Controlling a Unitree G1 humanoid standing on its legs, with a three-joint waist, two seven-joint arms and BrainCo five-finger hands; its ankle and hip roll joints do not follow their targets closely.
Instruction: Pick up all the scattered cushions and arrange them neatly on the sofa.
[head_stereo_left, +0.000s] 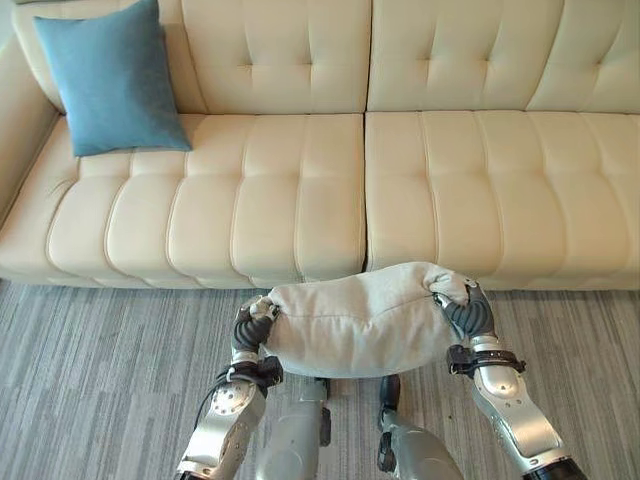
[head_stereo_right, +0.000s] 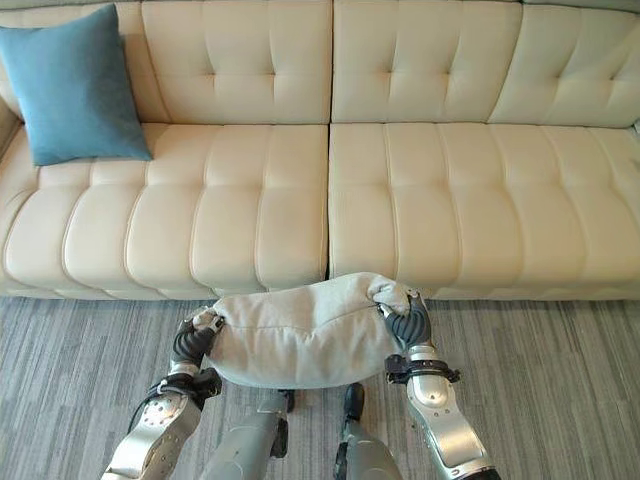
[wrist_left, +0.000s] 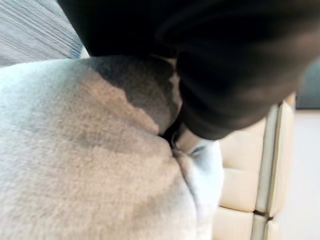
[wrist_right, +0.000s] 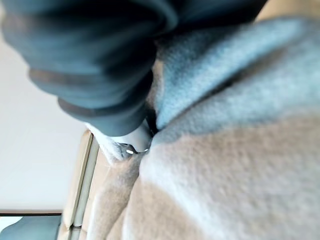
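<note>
**Grey cushion held in front of the sofa**

The grey cushion (head_stereo_left: 360, 320) hangs above the floor (head_stereo_left: 100, 380), just short of the sofa's (head_stereo_left: 300, 200) front edge; the left hand (head_stereo_left: 255, 325) and right hand (head_stereo_left: 468, 308) each pinch an end, fingers curled into the cloth; a blue cushion (head_stereo_left: 110, 80) leans at the left corner. Likely risk: the sagging middle catches the seat edge and pulls free.

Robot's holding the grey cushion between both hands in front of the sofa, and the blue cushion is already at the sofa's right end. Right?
Not quite: the blue cushion leans at the sofa's left end, as the left eye view shows. The rest holds: the left hand and right hand hold the grey cushion by its ends.
</note>
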